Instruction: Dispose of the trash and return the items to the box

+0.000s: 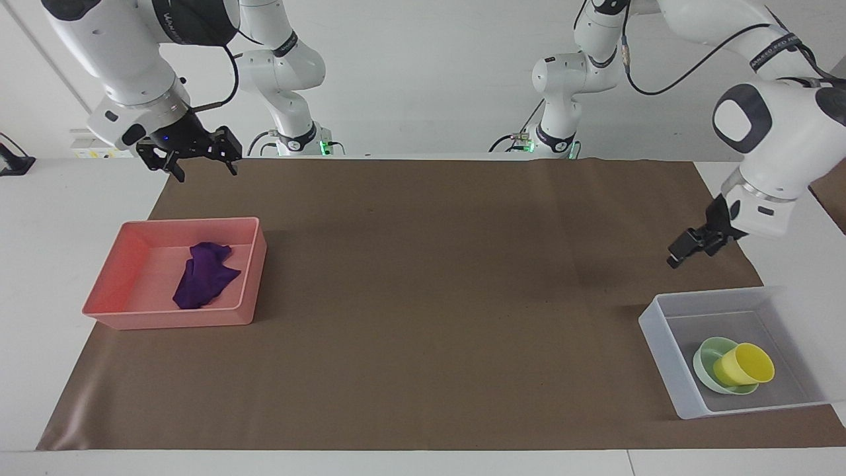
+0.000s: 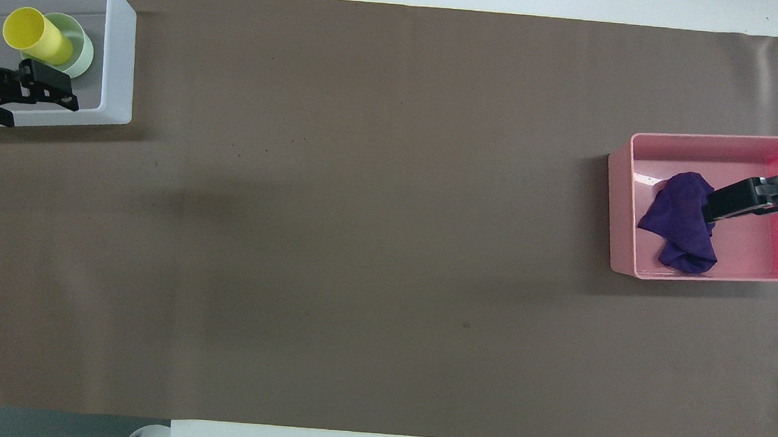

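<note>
White table (image 1: 39, 264) under brown mat (image 1: 423, 277), white wall (image 1: 423, 73).

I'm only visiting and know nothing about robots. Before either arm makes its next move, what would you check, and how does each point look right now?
1. Purple cloth lies inside the pink tray: ok.
2. Yellow cup is inside the grey box, tilted, leaning in the green bowl: ok.
3. Left gripper is raised above the mat, clear of the box and holding nothing: ok.
4. Right gripper hangs open and empty, well above the tray: ok.
5. Cup resting steadily: cannot tell.
</note>
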Tool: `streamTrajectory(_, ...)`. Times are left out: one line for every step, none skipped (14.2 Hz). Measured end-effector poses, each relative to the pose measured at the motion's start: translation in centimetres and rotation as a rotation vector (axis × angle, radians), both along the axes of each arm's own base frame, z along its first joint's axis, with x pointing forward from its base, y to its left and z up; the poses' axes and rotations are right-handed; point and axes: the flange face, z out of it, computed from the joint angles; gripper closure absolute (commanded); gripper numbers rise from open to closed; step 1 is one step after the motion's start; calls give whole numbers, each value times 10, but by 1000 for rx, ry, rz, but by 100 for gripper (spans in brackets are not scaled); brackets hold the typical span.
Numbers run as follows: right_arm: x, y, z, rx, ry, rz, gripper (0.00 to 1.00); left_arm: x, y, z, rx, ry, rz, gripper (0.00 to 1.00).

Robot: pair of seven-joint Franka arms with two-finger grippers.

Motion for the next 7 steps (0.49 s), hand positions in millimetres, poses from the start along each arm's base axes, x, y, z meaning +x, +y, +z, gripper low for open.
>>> streamTrajectory(0,0,0,0,-1,0,0,-19,-8,19,0,12,-34,0)
streamTrajectory(0,0,0,0,-1,0,0,-32,-12,40,0,4,-56,0)
streamTrajectory(0,0,0,0,-2,0,0,-39,-11,61,6,-5,-71,0)
streamTrajectory(-1,0,0,0,-2,0,0,-41,-10,79,23,-12,-84,0)
streamTrajectory(-1,0,0,0,-2,0,0,-37,-8,94,35,-23,-95,0)
streamTrajectory(-1,0,0,0,-2,0,0,-32,-7,102,41,-28,-110,0)
streamTrajectory(-1,0,0,1,-2,0,0,-25,-7,104,44,-25,-125,0)
